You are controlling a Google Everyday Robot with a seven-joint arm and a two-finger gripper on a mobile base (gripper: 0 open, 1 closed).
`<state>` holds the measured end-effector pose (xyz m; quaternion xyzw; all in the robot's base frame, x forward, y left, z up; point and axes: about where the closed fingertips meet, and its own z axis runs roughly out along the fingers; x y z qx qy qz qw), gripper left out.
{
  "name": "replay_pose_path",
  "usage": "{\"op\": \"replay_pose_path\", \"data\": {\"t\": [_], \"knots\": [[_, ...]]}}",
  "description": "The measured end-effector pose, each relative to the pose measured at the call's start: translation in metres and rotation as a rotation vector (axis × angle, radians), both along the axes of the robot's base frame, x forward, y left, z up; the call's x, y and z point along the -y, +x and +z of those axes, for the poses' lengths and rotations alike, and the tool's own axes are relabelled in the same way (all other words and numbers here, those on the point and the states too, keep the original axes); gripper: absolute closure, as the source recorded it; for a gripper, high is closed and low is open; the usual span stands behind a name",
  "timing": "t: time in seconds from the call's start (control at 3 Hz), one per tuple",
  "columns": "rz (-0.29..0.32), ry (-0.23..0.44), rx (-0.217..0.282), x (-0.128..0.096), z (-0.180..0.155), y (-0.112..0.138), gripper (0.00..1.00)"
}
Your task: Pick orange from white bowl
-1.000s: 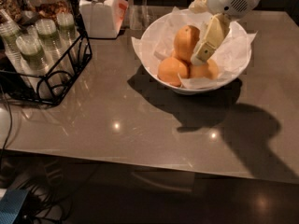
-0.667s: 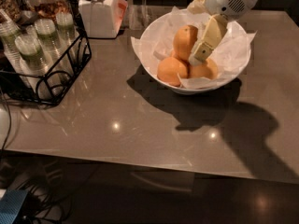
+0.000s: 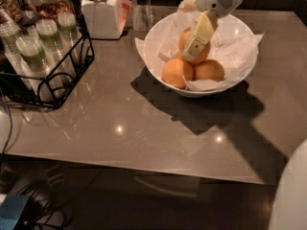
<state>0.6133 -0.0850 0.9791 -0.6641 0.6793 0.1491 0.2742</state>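
The white bowl (image 3: 240, 32), lined with crumpled white paper, stands at the back right of the grey table. It holds three oranges. The largest orange (image 3: 184, 38) sits on top at the back. Two smaller oranges (image 3: 175, 72) (image 3: 209, 70) lie in front of it. My gripper (image 3: 195, 43) comes down from the top right into the bowl. Its cream-coloured end lies across the middle of the largest orange and hides part of it.
A black wire rack (image 3: 53, 75) with several lidded cups stands at the left. A white lidded jar (image 3: 101, 8) and a clear glass (image 3: 141, 13) stand at the back. Cables lie below the table's front edge (image 3: 139, 171).
My gripper has shifted slightly left, from overlapping the largest orange's right edge to covering its middle. The bowl and the oranges have not moved.
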Motion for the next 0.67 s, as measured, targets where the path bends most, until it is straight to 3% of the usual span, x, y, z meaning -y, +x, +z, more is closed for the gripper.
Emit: {"op": "replay_pose_path", "data": {"t": [0.67], "knots": [[-0.037,-0.057,-0.035,0.013,-0.009,0.018,0.0]]}}
